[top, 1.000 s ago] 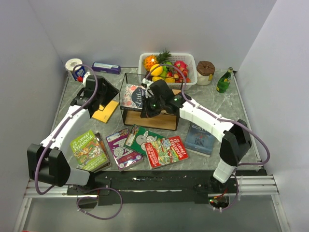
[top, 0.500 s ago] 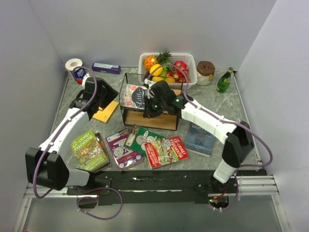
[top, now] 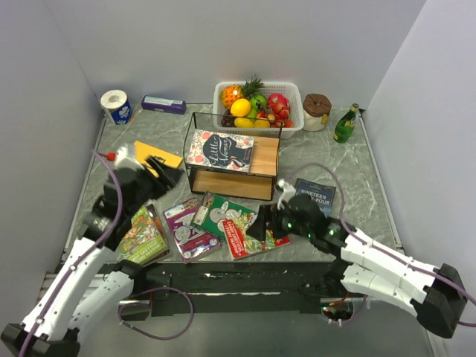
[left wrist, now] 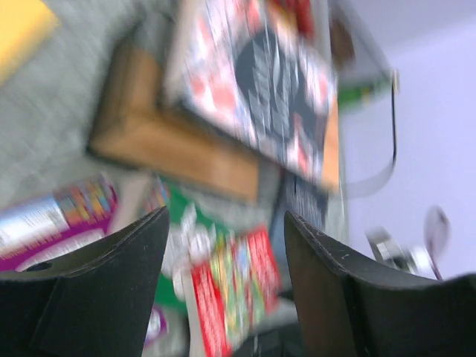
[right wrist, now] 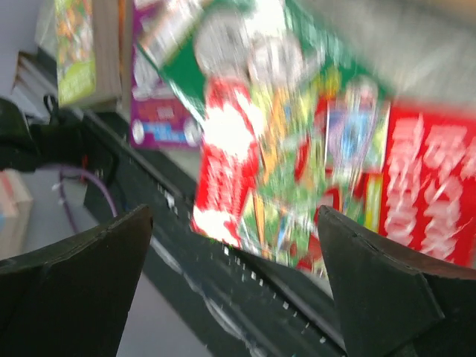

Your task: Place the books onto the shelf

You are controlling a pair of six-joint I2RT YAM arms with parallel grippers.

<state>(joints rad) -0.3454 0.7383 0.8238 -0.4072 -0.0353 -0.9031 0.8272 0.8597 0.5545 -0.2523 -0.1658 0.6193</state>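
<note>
Red book (right wrist: 297, 178) just below right tool (right wrist: 234, 216)

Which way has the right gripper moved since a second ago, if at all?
Yes: the right gripper left the shelf and drew back toward the near edge, now open over the red book.

The shelf (top: 266, 153) is pale wood (black wire frame), the book (top: 220, 150) dark blue, floral-bordered.

A grey desk (top: 349, 160) with a marble pattern is sitting between plain pale walls. The back wall (top: 223, 44), the left wall (top: 37, 111) and the right wall (top: 435, 111) are standing close around it. Soft, even light is falling on it all, and a black rail (top: 223, 277) is running along the desk's near edge.
</note>
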